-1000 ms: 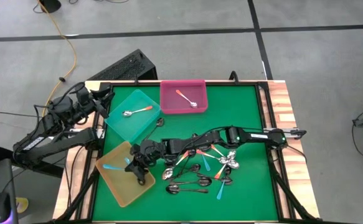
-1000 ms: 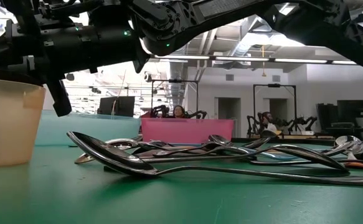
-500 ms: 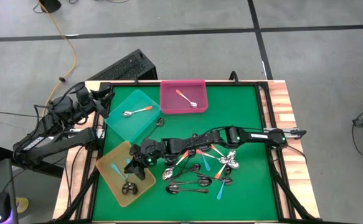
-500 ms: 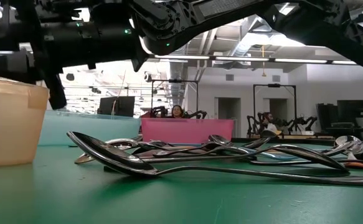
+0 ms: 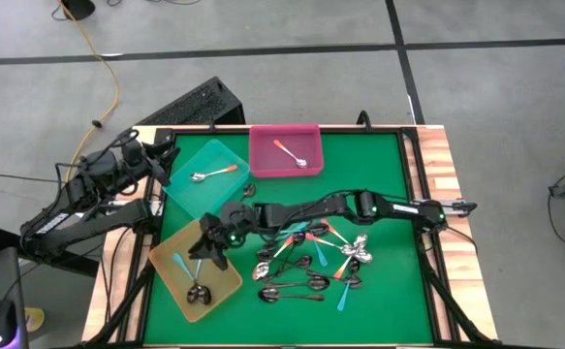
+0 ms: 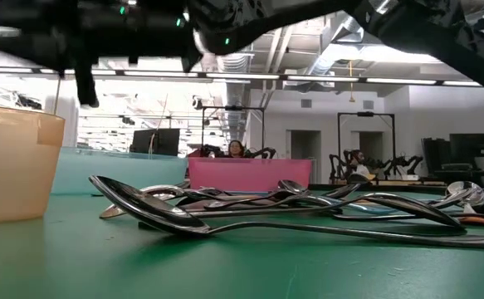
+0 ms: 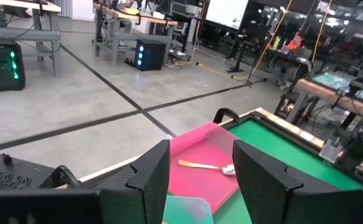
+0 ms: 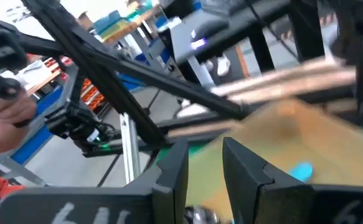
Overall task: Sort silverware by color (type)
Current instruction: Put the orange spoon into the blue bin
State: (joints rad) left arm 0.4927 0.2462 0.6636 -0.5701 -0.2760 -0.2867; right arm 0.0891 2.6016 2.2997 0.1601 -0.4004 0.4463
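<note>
Dark spoons [image 5: 292,288] and the rest of the pile lie back along our right arm, on its base side. Our right gripper [image 5: 207,247] hangs over the yellow tray [image 5: 171,257], fingers narrowly parted, empty. It is nearer; the left gripper [image 5: 162,155] waits part open.

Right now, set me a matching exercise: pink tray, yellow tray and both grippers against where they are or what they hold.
1 pink tray
2 yellow tray
3 left gripper
4 right gripper

A over the yellow tray
B beside the teal tray
C holds one orange-handled spoon
D holds two blue-handled spoons

Pairs: 1-C, 2-D, 3-B, 4-A.
</note>
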